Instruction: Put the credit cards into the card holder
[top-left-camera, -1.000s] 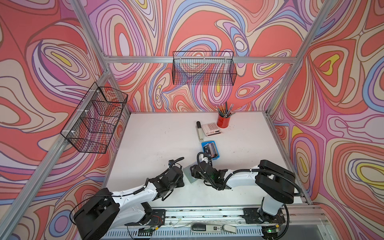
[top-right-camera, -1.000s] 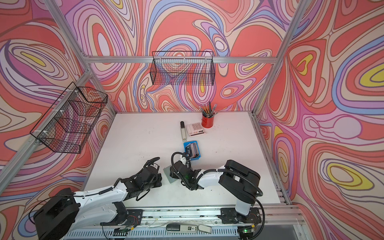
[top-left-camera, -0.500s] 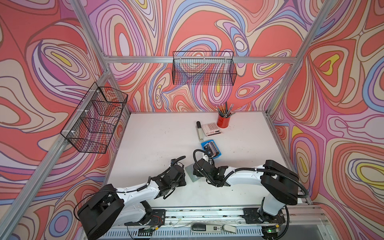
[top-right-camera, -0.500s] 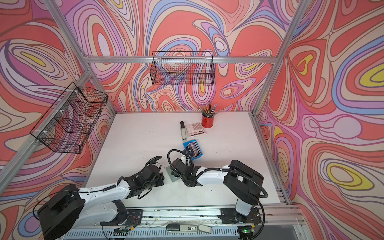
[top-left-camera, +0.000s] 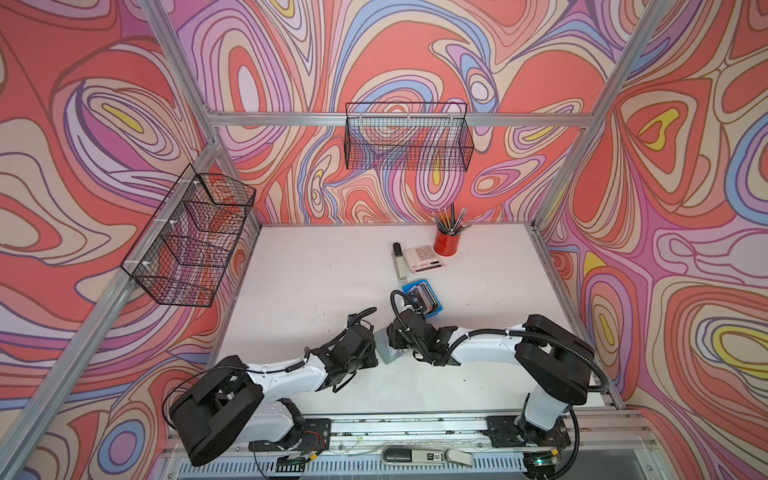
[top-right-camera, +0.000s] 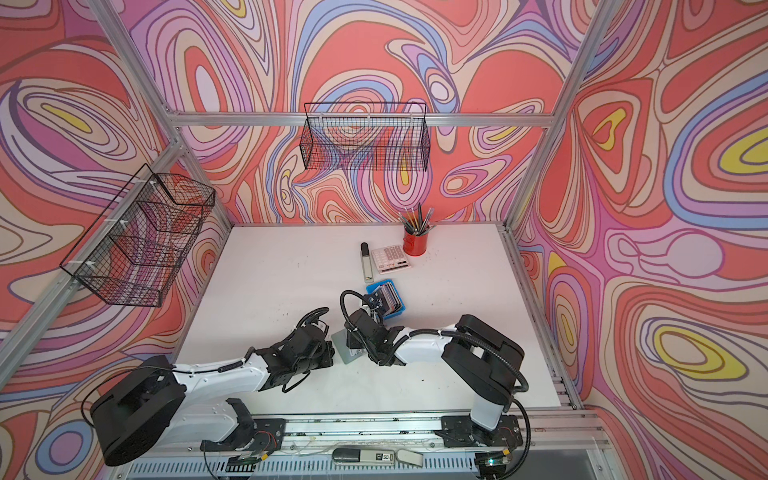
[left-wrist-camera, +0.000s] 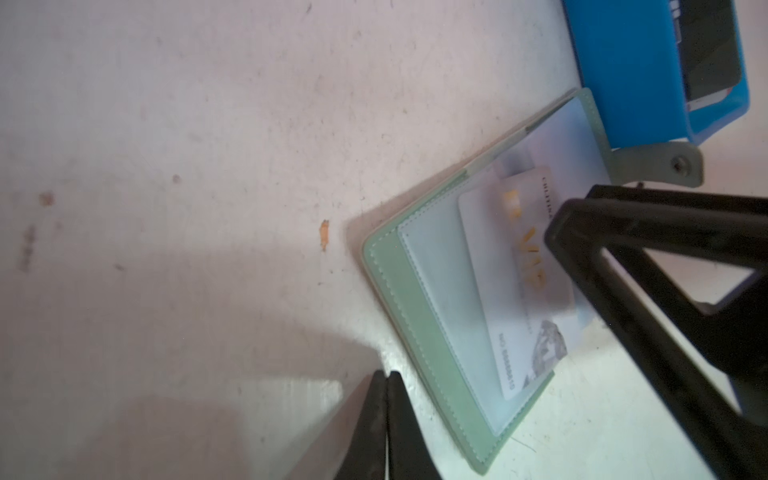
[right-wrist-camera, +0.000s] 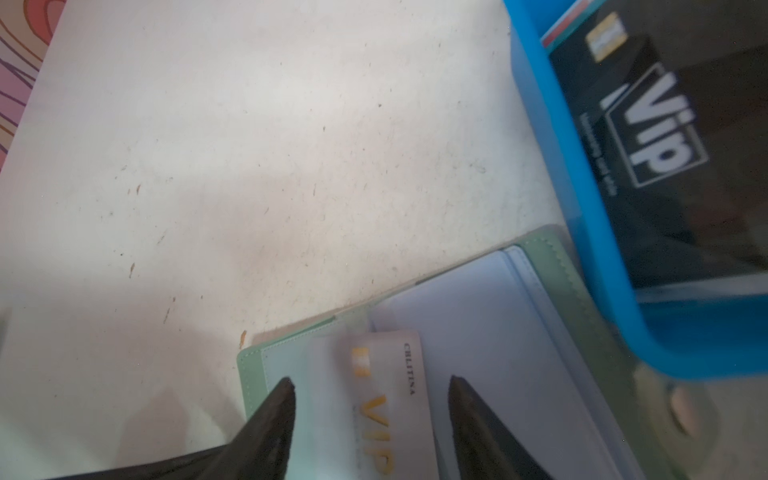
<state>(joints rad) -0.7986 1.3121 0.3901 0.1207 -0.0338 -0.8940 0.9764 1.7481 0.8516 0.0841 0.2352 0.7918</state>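
**Pale VIP card lies on the open holder, right fingers astride it**

Near middle of the table (top-left-camera: 311, 270): the card holder (left-wrist-camera: 419, 328) lies open and flat, sage-green border up, clear sleeves showing. It sits between the two grippers in both top views (top-right-camera: 343, 347).

Left gripper (left-wrist-camera: 387, 399): fingers pressed together, nothing between them, tip just beside the holder's near-left edge.

Right gripper (right-wrist-camera: 372, 384): fingers apart, one on each side of a pale card (right-wrist-camera: 386, 374) with gold "VIP" lettering. Cannot tell whether the tips touch it. The card rests on the holder's inner page, one end under a frosted clear sleeve and the rest bare.

The holder's snap tab (left-wrist-camera: 665, 166) sticks out on the far-right side.

Just beyond, a blue tray (right-wrist-camera: 582, 208) sits just beside the holder. The other cards are in it, on top a dark card (right-wrist-camera: 648, 124) with white "Vip".

Far right: calculator (top-left-camera: 424, 258), then a red cup (top-left-camera: 448, 243) of pencils near the back wall.
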